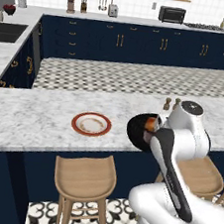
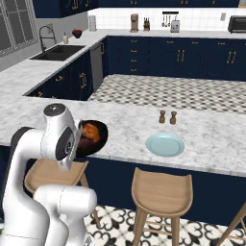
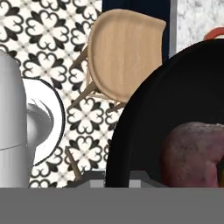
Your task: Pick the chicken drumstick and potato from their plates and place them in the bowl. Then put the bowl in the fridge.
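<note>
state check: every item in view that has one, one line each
Glossy black round bowl: at the counter's near edge, loaded.
Golden-orange chicken drumstick: inside the bowl.
Dark reddish-purple potato: inside the bowl.
White plate with red-brown rim: emptied, flat on the marble counter.
Pale blue-green plate: emptied, flat on the counter.
Gripper: shut at the bowl's rim, fingers hidden.
Wooden stools: upright below the counter.

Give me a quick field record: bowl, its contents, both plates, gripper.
bowl: black bowl at the counter's near edge, partly behind the arm
contents: chicken drumstick and potato inside it
red-rimmed plate: on the counter, bare
blue-green plate: on the counter, bare
gripper: shut, at the bowl's rim; a grip is likely
</note>
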Controlling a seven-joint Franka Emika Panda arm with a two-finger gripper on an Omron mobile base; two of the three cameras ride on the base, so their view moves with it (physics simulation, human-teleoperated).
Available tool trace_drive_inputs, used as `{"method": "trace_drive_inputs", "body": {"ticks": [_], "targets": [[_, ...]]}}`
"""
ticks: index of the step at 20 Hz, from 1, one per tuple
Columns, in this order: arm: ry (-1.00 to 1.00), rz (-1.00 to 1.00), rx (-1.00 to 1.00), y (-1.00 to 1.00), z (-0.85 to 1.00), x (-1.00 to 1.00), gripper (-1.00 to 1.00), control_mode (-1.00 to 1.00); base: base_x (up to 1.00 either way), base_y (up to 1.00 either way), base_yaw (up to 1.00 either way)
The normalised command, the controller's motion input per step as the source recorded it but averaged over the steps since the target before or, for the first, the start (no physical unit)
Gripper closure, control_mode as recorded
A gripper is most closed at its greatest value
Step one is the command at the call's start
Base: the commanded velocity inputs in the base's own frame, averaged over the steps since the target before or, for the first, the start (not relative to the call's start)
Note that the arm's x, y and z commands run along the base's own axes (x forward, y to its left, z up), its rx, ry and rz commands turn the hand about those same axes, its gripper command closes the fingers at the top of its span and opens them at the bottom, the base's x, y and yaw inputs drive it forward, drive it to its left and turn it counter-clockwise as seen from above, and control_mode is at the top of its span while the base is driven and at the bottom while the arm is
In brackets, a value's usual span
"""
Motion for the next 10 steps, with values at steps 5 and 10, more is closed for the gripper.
{"method": "trace_drive_inputs", "body": {"ticks": [5, 10], "targets": [[-0.02, 0.06, 0.00, -0.03, 0.41, -0.90, 1.00, -1.00, 0.00, 0.00, 0.00], [0.01, 0.01, 0.00, 0.00, 0.21, -0.70, 1.00, -1.00, 0.00, 0.00, 0.00]]}}
